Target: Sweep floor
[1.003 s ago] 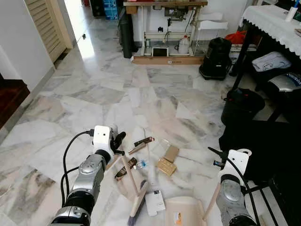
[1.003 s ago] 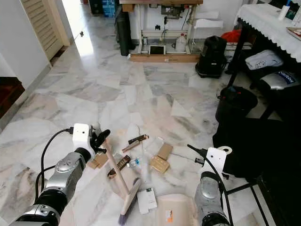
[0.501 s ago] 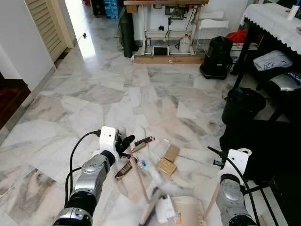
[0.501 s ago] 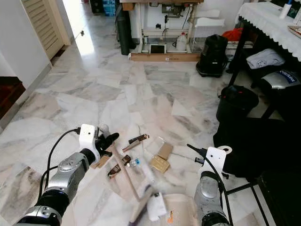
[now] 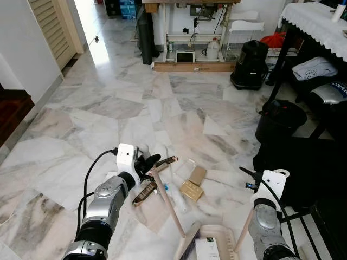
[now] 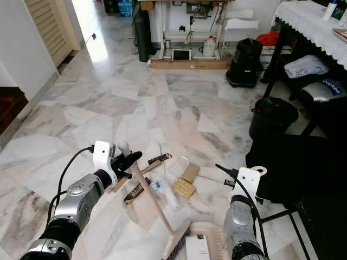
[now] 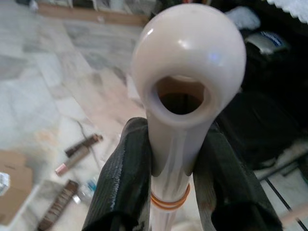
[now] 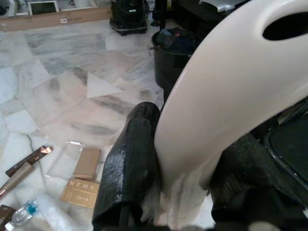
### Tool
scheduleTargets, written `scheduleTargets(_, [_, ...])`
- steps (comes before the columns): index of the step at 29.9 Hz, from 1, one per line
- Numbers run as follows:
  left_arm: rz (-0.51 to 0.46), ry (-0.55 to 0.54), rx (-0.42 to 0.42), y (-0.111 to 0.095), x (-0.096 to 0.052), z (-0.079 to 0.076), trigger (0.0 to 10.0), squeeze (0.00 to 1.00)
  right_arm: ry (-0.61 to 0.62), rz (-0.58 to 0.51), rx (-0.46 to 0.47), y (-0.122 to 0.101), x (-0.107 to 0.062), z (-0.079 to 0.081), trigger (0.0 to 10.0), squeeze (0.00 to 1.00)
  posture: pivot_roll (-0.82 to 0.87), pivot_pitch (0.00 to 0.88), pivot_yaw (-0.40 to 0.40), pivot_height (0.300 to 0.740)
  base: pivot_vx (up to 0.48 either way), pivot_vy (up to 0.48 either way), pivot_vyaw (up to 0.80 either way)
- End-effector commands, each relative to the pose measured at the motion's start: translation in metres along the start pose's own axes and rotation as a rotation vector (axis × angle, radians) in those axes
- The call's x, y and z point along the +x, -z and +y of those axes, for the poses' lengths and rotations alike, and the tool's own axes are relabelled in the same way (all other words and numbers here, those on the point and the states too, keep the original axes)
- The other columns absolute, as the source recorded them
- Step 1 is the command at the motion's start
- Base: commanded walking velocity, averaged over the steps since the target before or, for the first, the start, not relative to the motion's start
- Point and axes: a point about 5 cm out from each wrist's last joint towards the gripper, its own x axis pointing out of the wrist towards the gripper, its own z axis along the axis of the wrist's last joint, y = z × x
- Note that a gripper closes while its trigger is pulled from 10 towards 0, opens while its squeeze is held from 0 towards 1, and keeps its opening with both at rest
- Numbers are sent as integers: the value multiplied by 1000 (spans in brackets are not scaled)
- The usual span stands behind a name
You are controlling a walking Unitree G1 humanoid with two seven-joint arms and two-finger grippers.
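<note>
Holding the broom (image 5: 172, 208) with our left gripper (image 7: 168, 163), we have its black fingers (image 7: 122, 178) pinching the cream handle just below the rounded end with the hanging hole. The handle slants down and to the right across the marble floor (image 5: 108, 108), and the brush head (image 5: 187, 246) sits at the near left edge of the dustpan (image 5: 219, 238). A white card (image 5: 207, 249) lies inside the dustpan, right beside the brush.

Our right gripper (image 8: 178, 159) grips the dustpan's cream handle (image 8: 226, 86), its jaws pressed against either side of it, at the near right of the scene.

Litter lies on the floor just beyond the broom: two tan boxes (image 5: 194, 183), a clear plastic sleeve (image 6: 178, 166), a small bottle (image 6: 156, 184) with a blue cap, a dark brown wrapper (image 5: 144, 193) and a long brown tube (image 5: 165, 162). Flat cardboard pieces (image 7: 13, 190) rest near our left wrist.

Further right a black bin (image 5: 279, 122) stands by a dark bench (image 5: 320, 27) with a white lace cloth. At the far end we see a black vacuum (image 5: 249, 66), a white jug (image 5: 212, 51) and a wooden plank (image 5: 193, 69) under a sewing stand.
</note>
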Motion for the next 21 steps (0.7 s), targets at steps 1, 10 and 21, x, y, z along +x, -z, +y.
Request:
scheduleTargets(1, [-129,-36,32,-25,-1,4,10000,0,-7,36,20,3,0,3,10000,0,-15,0,22,740,0,0,0])
scheduleTargets(10, [-235,-59,139,-49,-5,0,10000,0,-15,23,40,-2,3,2,10000,0,-10,0,19,740,0,0,0])
scheduleTargets(21, [-305,-216,250,-56,-8,5,10000,0,-6,-45,131,-13,6,-4,10000,0,-38,0,17,740,0,0,0])
